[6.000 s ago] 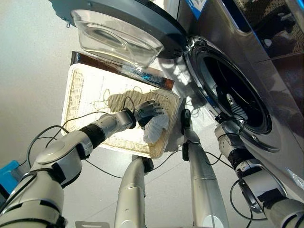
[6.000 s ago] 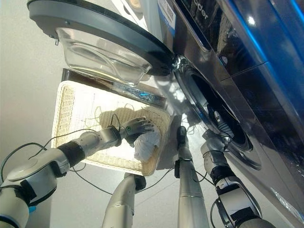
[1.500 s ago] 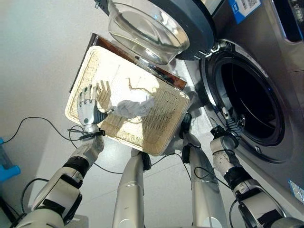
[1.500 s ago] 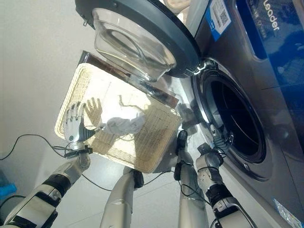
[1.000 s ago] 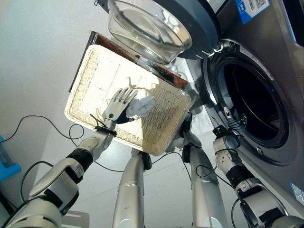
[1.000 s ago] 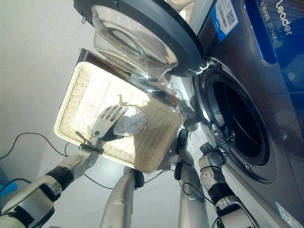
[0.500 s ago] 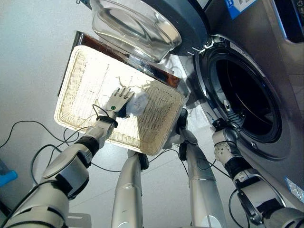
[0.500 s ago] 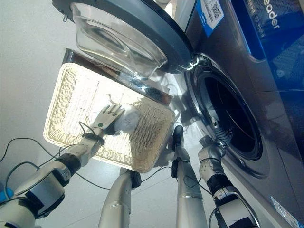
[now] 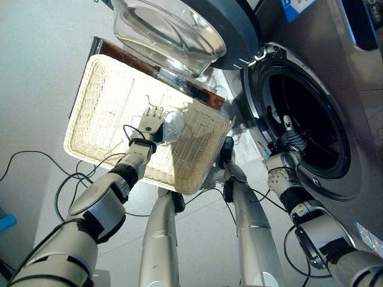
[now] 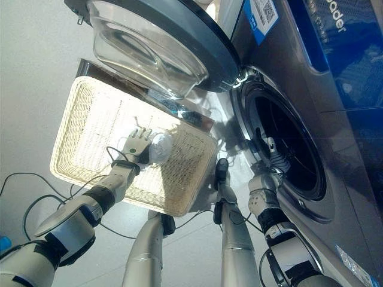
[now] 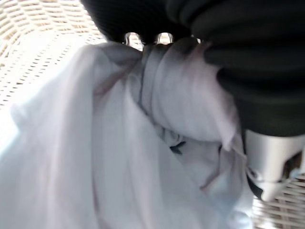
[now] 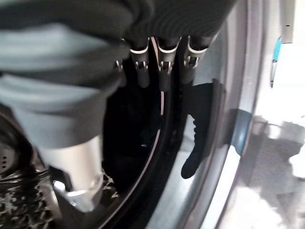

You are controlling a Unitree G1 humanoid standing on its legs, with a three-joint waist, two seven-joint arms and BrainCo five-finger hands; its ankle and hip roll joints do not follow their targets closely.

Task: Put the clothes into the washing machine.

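A crumpled white cloth point(image 9: 174, 127) lies in the wicker basket point(image 9: 99, 113) on the floor, below the washing machine's open glass door point(image 9: 173, 30). My left hand point(image 9: 150, 124) rests on the cloth's left side. In the left wrist view the cloth point(image 11: 119, 143) is bunched into the palm, with its folds drawn up to the fingers. My right hand point(image 9: 286, 142) hangs at the lower rim of the dark drum opening point(image 9: 308, 113), fingers point(image 12: 162, 67) straight and holding nothing.
The open door overhangs the basket's far edge. A dark brown board point(image 9: 128, 52) lies along that edge under the basket. A blue object point(image 9: 5, 220) sits on the grey floor at the far left. The machine's front panel point(image 10: 335, 89) fills the right side.
My left hand has come from the basket's left rim across to the cloth, and its spread fingers are closing into it. The camera has shifted; the right hand stays by the drum rim.
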